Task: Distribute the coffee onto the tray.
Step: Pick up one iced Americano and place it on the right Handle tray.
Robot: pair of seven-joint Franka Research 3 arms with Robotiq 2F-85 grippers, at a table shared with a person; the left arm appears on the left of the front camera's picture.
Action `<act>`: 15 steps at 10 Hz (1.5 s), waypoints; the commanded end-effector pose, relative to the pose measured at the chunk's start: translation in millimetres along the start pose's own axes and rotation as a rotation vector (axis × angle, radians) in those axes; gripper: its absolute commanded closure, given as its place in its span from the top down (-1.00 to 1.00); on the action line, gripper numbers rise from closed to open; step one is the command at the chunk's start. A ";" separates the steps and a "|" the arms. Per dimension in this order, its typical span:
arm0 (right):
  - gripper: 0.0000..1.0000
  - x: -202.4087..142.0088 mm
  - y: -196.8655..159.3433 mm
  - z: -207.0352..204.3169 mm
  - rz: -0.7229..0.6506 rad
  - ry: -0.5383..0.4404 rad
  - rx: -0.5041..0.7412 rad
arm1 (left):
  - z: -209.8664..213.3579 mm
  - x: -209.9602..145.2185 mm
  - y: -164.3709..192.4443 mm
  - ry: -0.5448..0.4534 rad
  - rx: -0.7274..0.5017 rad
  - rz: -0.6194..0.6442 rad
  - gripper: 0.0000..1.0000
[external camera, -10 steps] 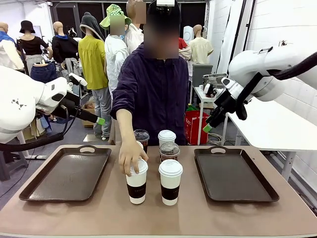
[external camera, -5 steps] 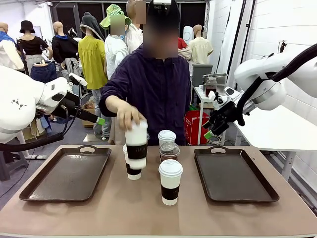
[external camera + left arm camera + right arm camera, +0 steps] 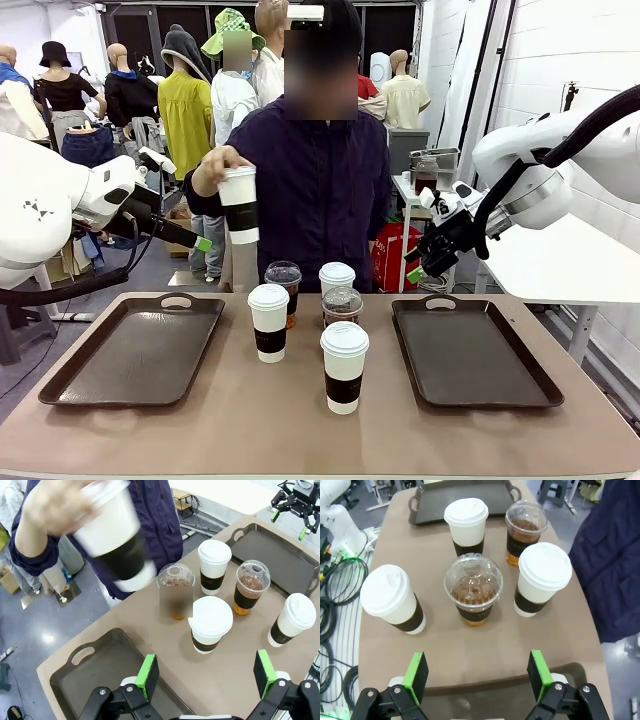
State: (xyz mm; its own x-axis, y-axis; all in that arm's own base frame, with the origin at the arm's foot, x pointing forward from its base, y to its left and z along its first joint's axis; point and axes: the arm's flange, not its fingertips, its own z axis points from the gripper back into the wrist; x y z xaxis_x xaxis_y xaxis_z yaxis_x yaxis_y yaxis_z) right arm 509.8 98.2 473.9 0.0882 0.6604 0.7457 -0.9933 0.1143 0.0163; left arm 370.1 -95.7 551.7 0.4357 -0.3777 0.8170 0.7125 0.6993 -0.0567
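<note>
The person's hand holds one white coffee cup with a brown sleeve (image 3: 239, 206) (image 3: 114, 536) high above the table, close to my left gripper (image 3: 203, 243) (image 3: 206, 675), which is open and holds nothing. Three more white cups (image 3: 268, 322) (image 3: 344, 366) (image 3: 337, 277) and two clear dome-lidded cups of dark coffee (image 3: 283, 276) (image 3: 342, 303) stand in the middle of the table. The left tray (image 3: 135, 350) and the right tray (image 3: 470, 350) lie bare. My right gripper (image 3: 415, 270) (image 3: 477, 675) hangs open above the right tray's far edge.
The right wrist view looks across the cup cluster (image 3: 472, 587) from above the right tray's rim (image 3: 490, 687). Bare brown tabletop (image 3: 300, 440) runs in front of the cups. The person's body (image 3: 320, 190) stands at the far edge.
The person lifted the front left white cup off the table and raised it up and left toward my left gripper, uncovering another white cup behind it. My right gripper shifted slightly.
</note>
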 end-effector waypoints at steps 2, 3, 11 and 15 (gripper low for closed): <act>1.00 0.8 0.9 -0.8 0.010 0.000 0.002 | 0.6 -0.5 1.0 0.001 0.000 0.003 1.00; 1.00 0.8 -0.1 0.2 0.002 0.001 -0.001 | 0.6 -0.5 1.0 0.001 0.000 0.003 1.00; 1.00 -61.4 -33.8 -64.6 0.066 -0.218 0.076 | 0.6 -0.5 1.0 0.001 0.000 0.003 1.00; 1.00 -94.1 -36.1 -93.3 0.054 -0.298 0.067 | 0.6 -0.5 1.0 0.001 0.000 0.003 1.00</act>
State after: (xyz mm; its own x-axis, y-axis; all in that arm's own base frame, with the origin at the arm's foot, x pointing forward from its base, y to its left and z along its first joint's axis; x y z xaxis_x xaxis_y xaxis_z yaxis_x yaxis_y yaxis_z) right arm 543.7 99.8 351.7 0.0356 0.4554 0.8896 -0.9990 0.0418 0.0186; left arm 370.1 -95.7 551.7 0.4356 -0.3778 0.8170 0.7126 0.6993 -0.0566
